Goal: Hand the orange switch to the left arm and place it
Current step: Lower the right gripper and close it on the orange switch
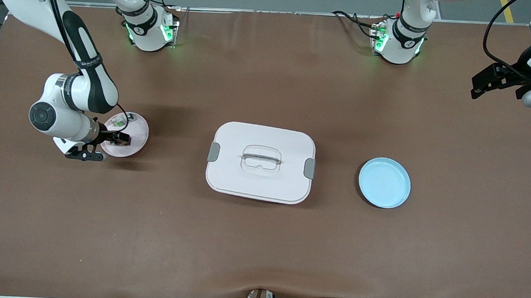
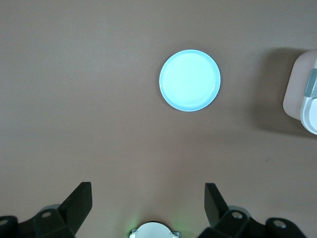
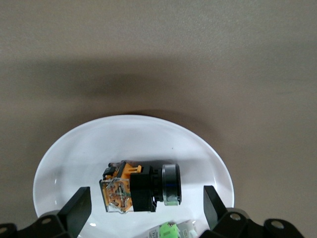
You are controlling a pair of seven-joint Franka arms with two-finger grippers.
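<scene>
A: Where is the orange switch [image 3: 141, 187] to be found?

B: It is seen lying on its side on the pink plate [image 1: 138, 136] toward the right arm's end of the table, with a small green-and-white part [image 3: 172, 231] on the same plate just beside it. The right gripper [image 3: 143, 210] is positioned low over that plate, its fingers spread wide to either side of the switch, and nothing is held.

A: And the left gripper [image 2: 148, 206]?

B: It is held high above the table toward the left arm's end, fingers wide apart and empty. That arm is judged to be waiting. The blue plate [image 1: 384, 182] is seen beneath it, with nothing on it.

A: What could go wrong from here?

B: Several things are judged possible. The switch is small and rounded at one end, so it could be squeezed off-centre and flicked across the plate. The green-and-white part could be caught or nudged as the fingers are closed. The plate could be tipped if it is pressed at the rim.

A: And the box [image 1: 261, 161]?

B: It stands between the two plates, so a low carry could end with it being struck. A handover made above it could also see the switch dropped onto the lid.
</scene>
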